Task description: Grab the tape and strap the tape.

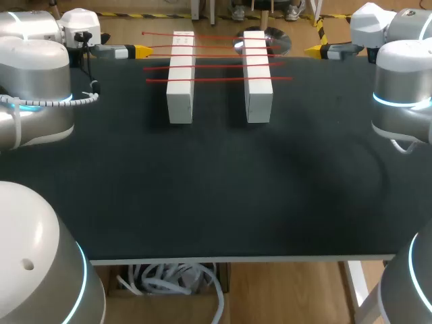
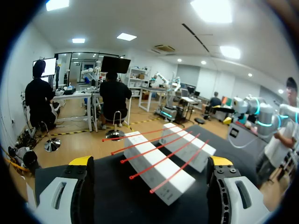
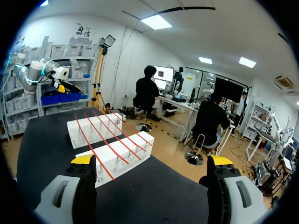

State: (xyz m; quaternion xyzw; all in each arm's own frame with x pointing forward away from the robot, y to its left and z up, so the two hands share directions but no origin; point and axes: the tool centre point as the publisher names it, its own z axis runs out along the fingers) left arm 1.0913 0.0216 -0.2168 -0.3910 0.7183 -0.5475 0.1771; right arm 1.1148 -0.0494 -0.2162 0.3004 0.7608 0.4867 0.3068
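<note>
**Both claws apart and empty, tape lying between them**

The left claw [image 2: 149, 162] sits closest in its own wrist view, its 2 yellow tips standing wide apart with nothing held. The right claw [image 3: 152, 159] looks the same in its view: spread and empty. From above, both hang at the far edge of the black tabletop [image 1: 216, 189], pointing inward toward each other.

Between them stand 2 white blocks, the left block [image 1: 180, 88] and the right block [image 1: 258, 88], with their long sides running away from the robot. The tape [image 1: 219, 65] is a set of thin red strips laid across the tops of both blocks. The strips bridge the gap between the blocks and overhang each outer side.

The strips run side to side, roughly in line with the 2 claws. Their left ends lie just beside the left claw's tip, while the right claw stands near but clearly apart from the right ends. The left arm therefore looks better placed to take a free end. A grab probably has to pinch an overhanging end rather than reach over a block.
</note>
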